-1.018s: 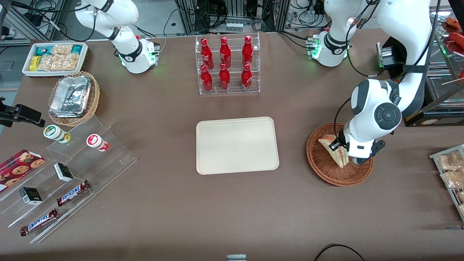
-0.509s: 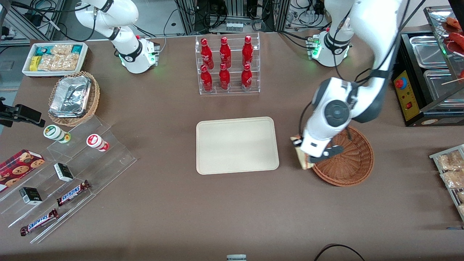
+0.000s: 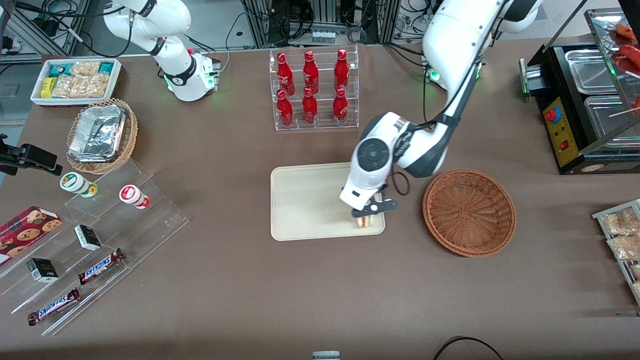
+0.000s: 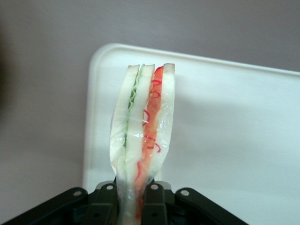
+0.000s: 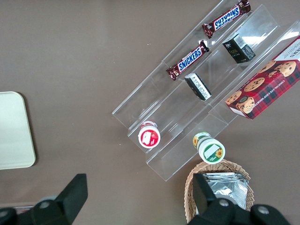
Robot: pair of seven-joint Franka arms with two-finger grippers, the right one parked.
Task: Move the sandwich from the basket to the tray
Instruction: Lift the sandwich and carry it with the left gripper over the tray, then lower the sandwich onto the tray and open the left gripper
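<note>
Since about a second ago, the sandwich (image 3: 368, 221) has been carried out of the basket (image 3: 469, 212) and across to the tray (image 3: 310, 200), and the basket is now left bare on the counter (image 3: 240, 280). Toward the parked arm's end of the counter, a lighter wicker basket with foil trays (image 3: 101, 134) and a clear stepped stand with Snickers bars (image 3: 102, 265) are seen. At the middle, a clear rack of red bottles (image 3: 313, 89) is set farther from the front camera than the tray. The hand (image 3: 369, 212) is held over the tray's corner nearest the basket and nearest the front camera, clamped on the sandwich. In the left wrist view the sandwich (image 4: 143, 140) is seen gripped at its lower end between the black fingers (image 4: 153, 206), its red and green layers upright above the tray (image 4: 234, 136). Whether it touches the tray cannot be told.
</note>
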